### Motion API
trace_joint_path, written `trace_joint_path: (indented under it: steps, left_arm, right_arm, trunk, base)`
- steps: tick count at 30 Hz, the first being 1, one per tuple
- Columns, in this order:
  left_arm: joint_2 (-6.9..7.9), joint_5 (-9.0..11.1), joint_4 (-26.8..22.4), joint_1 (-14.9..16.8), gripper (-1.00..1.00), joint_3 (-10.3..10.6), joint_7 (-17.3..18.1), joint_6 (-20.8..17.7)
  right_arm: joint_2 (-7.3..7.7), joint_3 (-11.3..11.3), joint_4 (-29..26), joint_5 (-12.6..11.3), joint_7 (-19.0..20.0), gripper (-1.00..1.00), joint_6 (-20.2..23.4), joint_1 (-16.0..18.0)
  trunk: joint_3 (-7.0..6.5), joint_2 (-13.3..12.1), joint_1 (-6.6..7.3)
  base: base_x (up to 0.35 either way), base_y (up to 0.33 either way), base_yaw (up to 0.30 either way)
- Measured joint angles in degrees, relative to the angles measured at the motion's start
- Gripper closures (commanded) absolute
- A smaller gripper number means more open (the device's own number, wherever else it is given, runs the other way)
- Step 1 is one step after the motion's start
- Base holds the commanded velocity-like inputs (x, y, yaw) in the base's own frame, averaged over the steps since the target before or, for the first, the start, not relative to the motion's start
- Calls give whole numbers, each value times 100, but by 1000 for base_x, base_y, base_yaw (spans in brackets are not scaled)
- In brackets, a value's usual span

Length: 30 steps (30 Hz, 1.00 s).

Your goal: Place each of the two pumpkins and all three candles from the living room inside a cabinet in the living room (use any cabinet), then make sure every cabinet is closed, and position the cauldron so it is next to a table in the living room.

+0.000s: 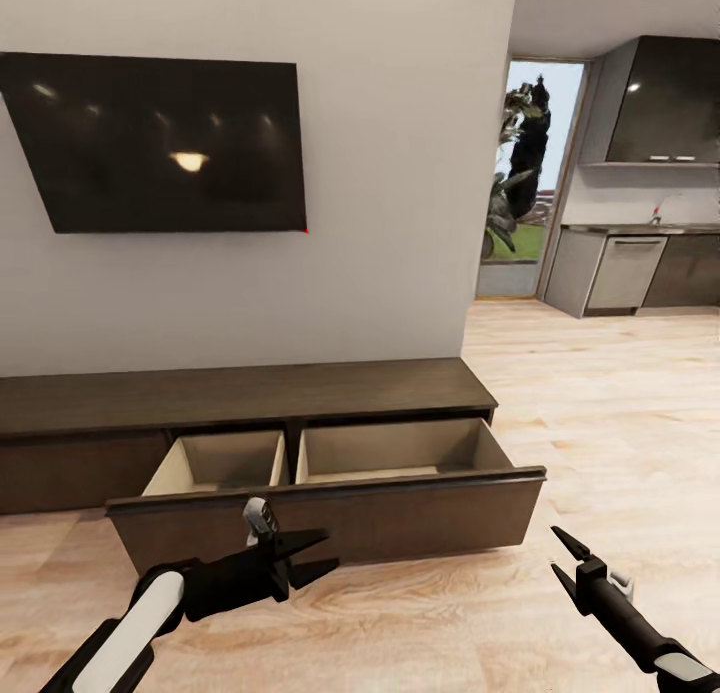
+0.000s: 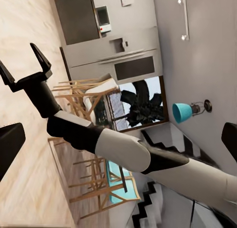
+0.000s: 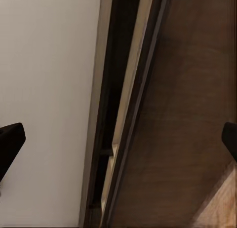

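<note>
Both arms reach forward low, the left claw (image 1: pixel 318 557) and right claw (image 1: pixel 556 555) spread wide, holding nothing.

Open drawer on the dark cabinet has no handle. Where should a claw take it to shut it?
Take the drawer front by its top edge near the middle, coming from above and in front. The panel is flat and handle-less, but it stands pulled out with open space behind that edge. Both the left claw and right claw hover open nearby.

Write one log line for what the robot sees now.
cabinet: drawer open, looks empty | left gripper: open | right gripper: open
</note>
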State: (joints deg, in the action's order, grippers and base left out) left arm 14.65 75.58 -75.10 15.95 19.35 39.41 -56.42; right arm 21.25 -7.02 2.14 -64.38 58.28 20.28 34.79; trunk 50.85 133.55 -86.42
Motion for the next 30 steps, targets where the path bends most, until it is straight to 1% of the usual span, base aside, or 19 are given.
trace_joint_path:
  steps: [5,19,21,25,30]
  left_arm:
    - [3,6,6,1,-100,-14,0,0]
    - [25,17,10,0,-100,-44,8,0]
    - [25,17,10,0,-100,-44,8,0]
    - [25,17,10,0,-100,-46,9,0]
    - [25,7,10,0,-100,-45,9,-1]
  right_arm:
    - [0,0,-4,2,0,-100,0,-1]
    - [8,0,-3,9,0,-100,-4,1]
    - [9,0,-1,9,2,-100,-75,1]
    - [9,-1,1,5,17,-100,-382,0]
    - [9,-2,2,4,17,-100,-491,0]
  trunk:
    - [0,0,2]
    - [0,0,3]
    - [0,0,3]
    - [0,0,3]
    - [-90,-199,112]
  base:
    - [-141,0,0]
    - [-5,0,0]
    - [0,0,0]
    - [0,0,0]
    - [0,0,0]
